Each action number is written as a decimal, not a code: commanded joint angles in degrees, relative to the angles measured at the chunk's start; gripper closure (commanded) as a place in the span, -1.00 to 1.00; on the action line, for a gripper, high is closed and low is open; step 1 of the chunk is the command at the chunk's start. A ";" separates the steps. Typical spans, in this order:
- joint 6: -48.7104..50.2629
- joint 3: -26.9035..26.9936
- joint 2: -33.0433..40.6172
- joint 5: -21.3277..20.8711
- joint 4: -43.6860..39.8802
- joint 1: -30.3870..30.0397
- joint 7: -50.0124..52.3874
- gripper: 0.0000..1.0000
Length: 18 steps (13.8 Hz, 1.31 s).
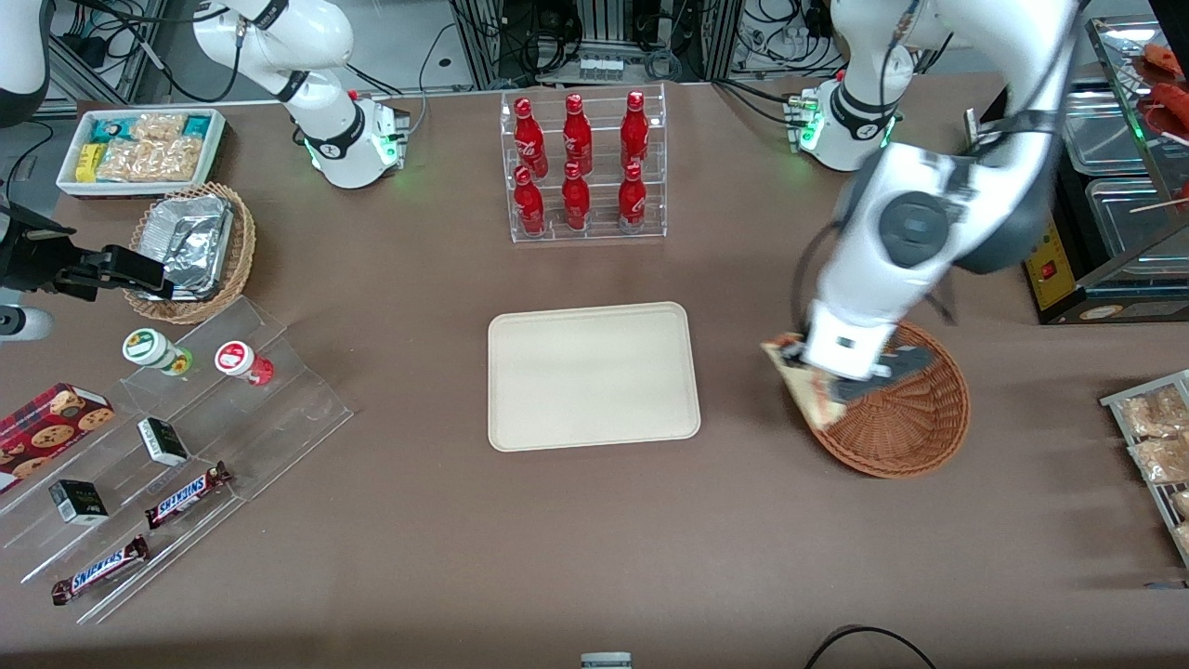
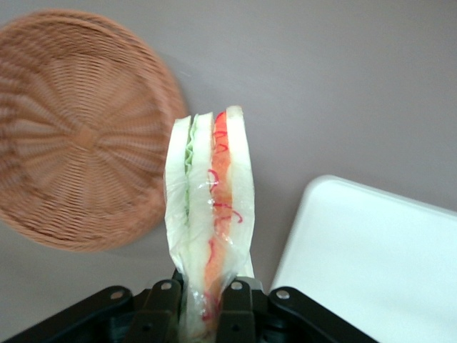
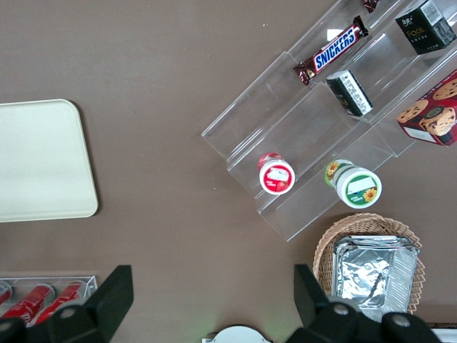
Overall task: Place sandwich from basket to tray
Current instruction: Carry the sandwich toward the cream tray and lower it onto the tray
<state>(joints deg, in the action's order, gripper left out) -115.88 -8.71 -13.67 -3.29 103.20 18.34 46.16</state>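
I see the end effector (image 2: 203,304) clamped on the sandwich (image 2: 211,214), held above the surface at the basket (image 1: 915,427) rim on the side toward the tray (image 1: 594,376). Basket and tray both hold nothing. Two bars (image 1: 186,495) on the clear stepped rack read SNICKERS.

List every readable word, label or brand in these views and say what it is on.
"SNICKERS": on the bar on the clear stepped stand, and on two bars in the front view.
Too blurred to read: red bottles, cookie box, round-lidded cups.
The gripper holds the unlabelled sandwich over the table.
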 commanded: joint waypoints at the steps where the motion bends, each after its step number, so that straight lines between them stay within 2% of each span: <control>1: 0.84 0.63 -7.40 -0.75 -7.29 6.86 0.42 0.76; 8: -1.53 0.89 -22.27 -0.93 -20.57 19.71 4.20 0.75; 12: -8.38 0.89 -26.58 -2.60 -21.02 22.00 4.12 0.74; 18: -9.62 1.33 -32.91 -5.05 -26.21 24.82 5.60 0.75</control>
<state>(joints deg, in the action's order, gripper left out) -126.10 -8.47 -44.00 -6.81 80.82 41.60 49.65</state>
